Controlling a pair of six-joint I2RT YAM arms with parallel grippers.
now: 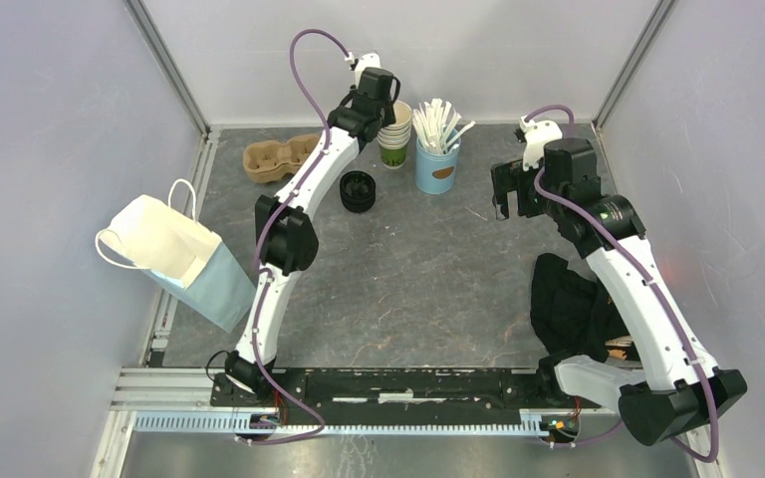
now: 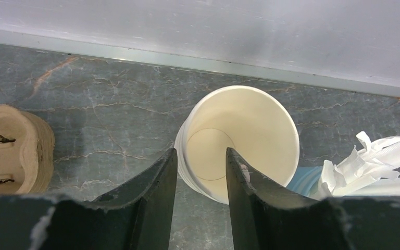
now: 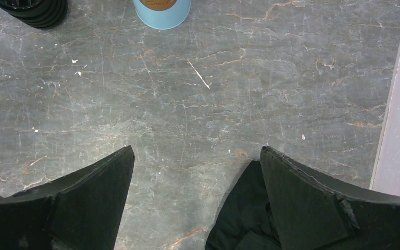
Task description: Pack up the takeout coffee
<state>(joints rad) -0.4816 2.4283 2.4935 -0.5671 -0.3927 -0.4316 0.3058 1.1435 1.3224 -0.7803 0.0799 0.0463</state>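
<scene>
The takeout coffee with the black lid shows in no view. A stack of lidless cream-rimmed cups (image 1: pixel 394 134) with green sides stands at the back of the table. My left gripper (image 1: pixel 382 108) hovers right over it. In the left wrist view the top cup (image 2: pixel 250 130) is empty, and the left gripper (image 2: pixel 200 153) is open, one finger outside the near rim and the other over the cup's inside. My right gripper (image 1: pixel 506 194) is open and empty above bare table at the right, as the right wrist view (image 3: pixel 195 151) shows.
A white-and-blue paper bag (image 1: pixel 174 254) lies open at the left. A cardboard cup carrier (image 1: pixel 279 157) (image 2: pixel 10 151), a stack of black lids (image 1: pixel 358 191) (image 3: pixel 31 10) and a blue tin (image 1: pixel 437 164) (image 3: pixel 161 10) of white packets stand at the back. Black cloth (image 1: pixel 568 299) (image 3: pixel 239 219) lies by the right arm.
</scene>
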